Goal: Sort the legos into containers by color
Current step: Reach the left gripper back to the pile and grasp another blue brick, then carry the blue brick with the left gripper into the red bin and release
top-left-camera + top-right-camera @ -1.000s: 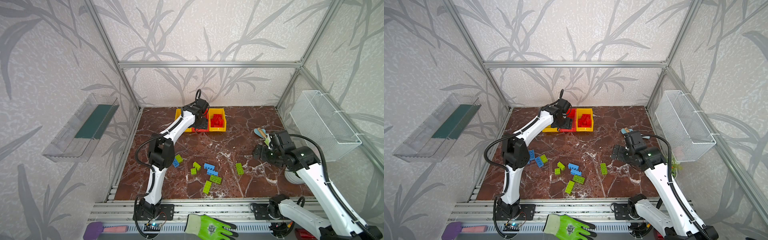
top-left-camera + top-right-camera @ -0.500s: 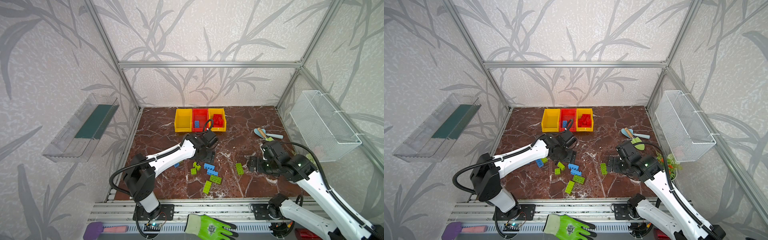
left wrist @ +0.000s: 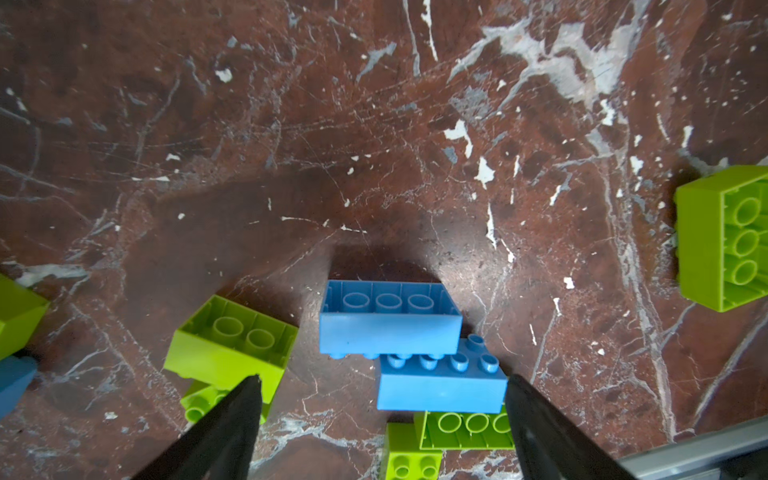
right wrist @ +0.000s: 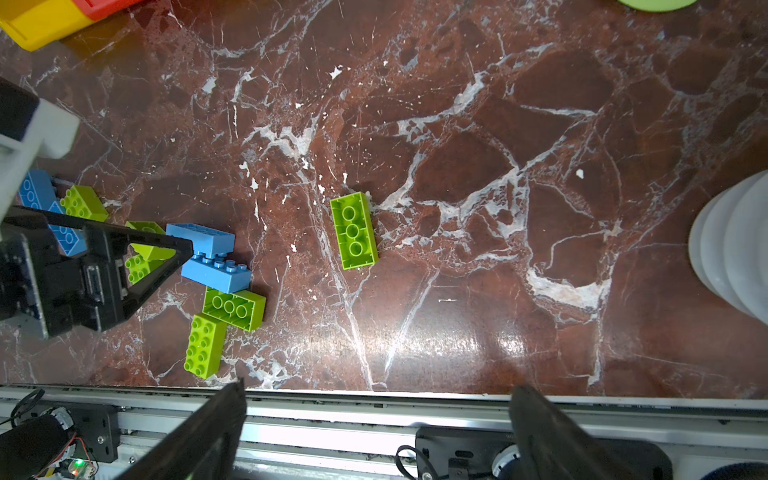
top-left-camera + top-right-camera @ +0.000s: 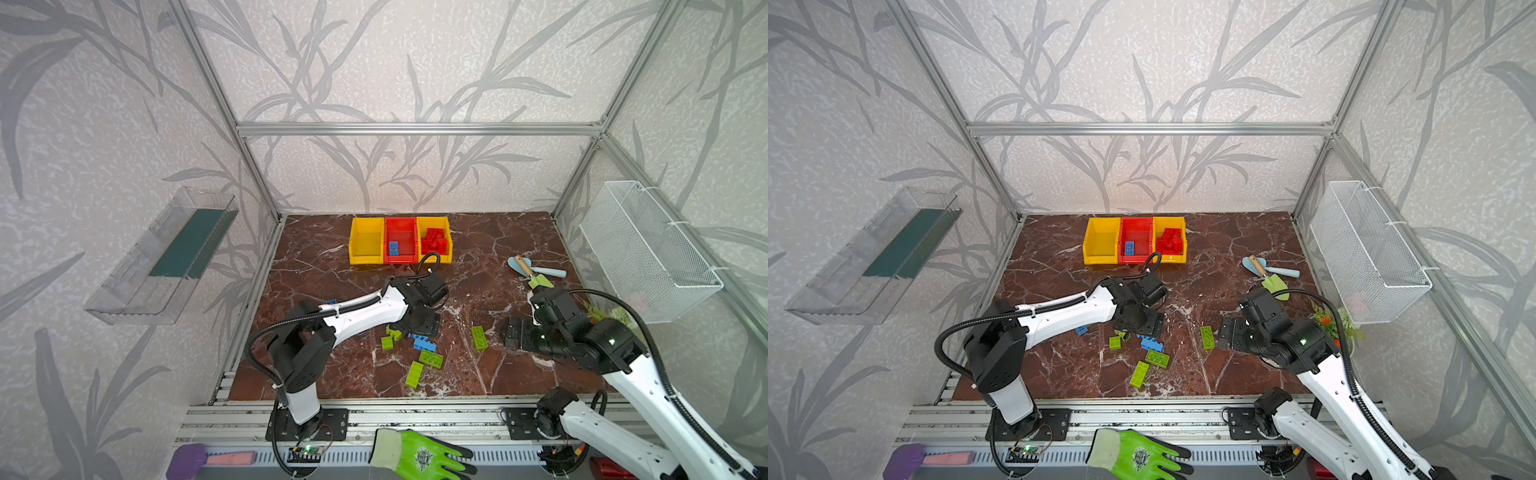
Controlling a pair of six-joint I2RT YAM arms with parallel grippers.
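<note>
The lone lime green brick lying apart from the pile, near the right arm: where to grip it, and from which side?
Take the lone green brick across its short width, jaws on the two long side walls, coming straight down. It lies flat, hollow side up, with bare table on every side, so both walls are free. The open right gripper is nearest.

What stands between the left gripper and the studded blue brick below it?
Nothing visible. The open left gripper hangs over the studded blue brick; an upturned green brick lies close beside one finger and might get clipped.
</note>
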